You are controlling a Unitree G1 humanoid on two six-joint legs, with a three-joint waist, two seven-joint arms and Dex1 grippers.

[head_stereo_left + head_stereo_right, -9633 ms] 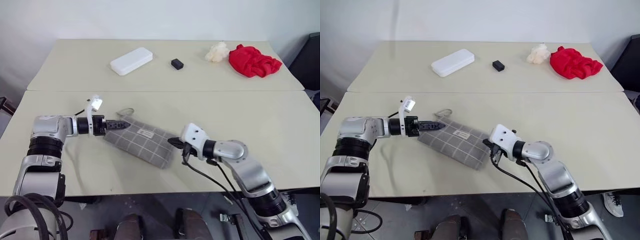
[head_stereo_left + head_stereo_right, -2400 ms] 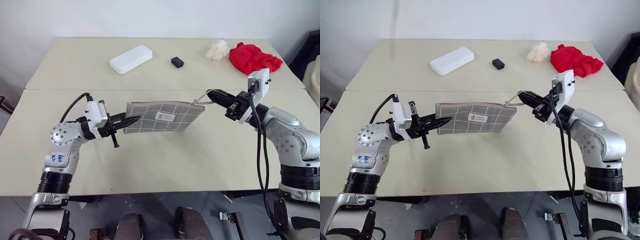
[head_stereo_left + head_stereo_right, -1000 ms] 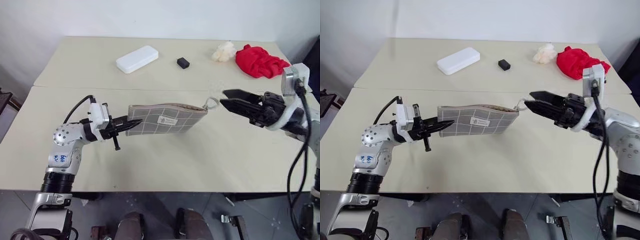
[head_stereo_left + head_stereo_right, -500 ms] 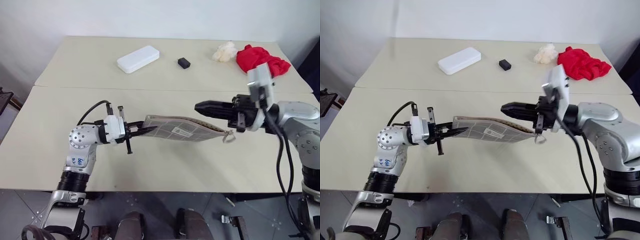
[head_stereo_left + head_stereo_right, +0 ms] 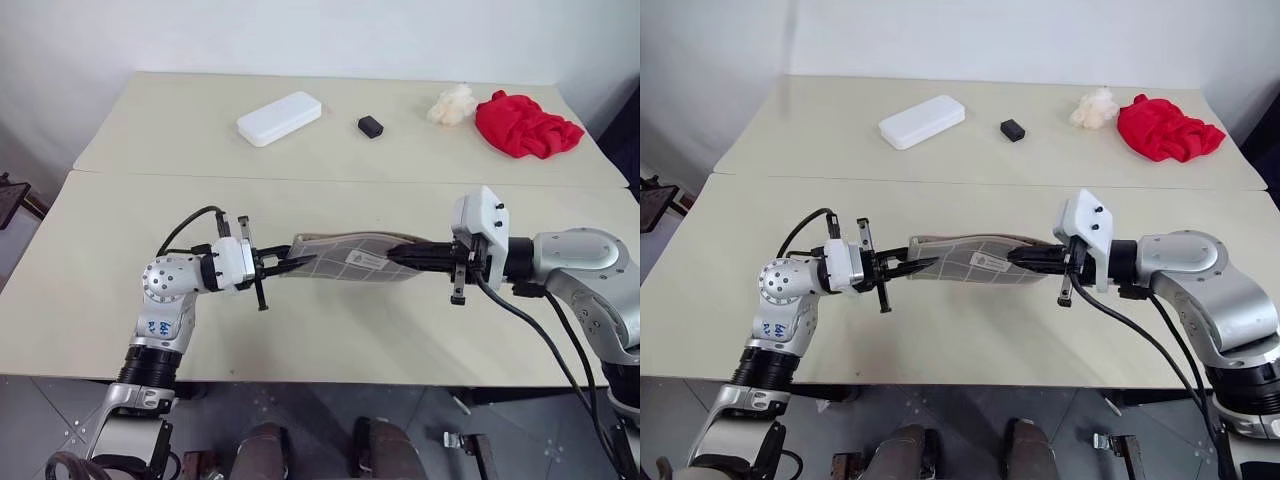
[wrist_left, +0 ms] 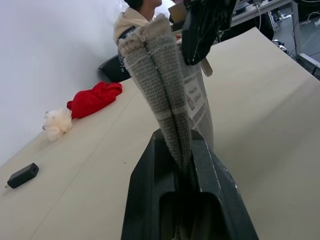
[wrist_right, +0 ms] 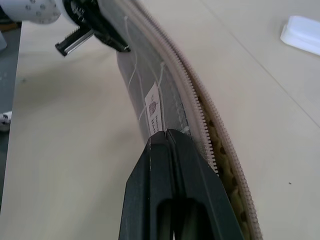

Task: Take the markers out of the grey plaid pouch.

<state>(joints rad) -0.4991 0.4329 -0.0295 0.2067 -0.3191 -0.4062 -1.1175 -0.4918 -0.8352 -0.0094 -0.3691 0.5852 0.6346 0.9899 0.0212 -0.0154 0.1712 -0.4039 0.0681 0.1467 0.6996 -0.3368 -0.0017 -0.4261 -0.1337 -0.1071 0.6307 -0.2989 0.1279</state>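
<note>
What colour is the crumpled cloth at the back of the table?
The crumpled cloth is bright red, clearest in the left eye view.

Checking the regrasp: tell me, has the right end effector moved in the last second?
Yes. The right end effector came down and toward the front from over the back edge of the grey plaid pouch, now shut on its side.

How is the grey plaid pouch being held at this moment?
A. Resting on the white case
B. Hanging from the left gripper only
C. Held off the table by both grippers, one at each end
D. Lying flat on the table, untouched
C: the left gripper and the right gripper each pinch one end of the grey plaid pouch, which spans between them above the table.
</note>
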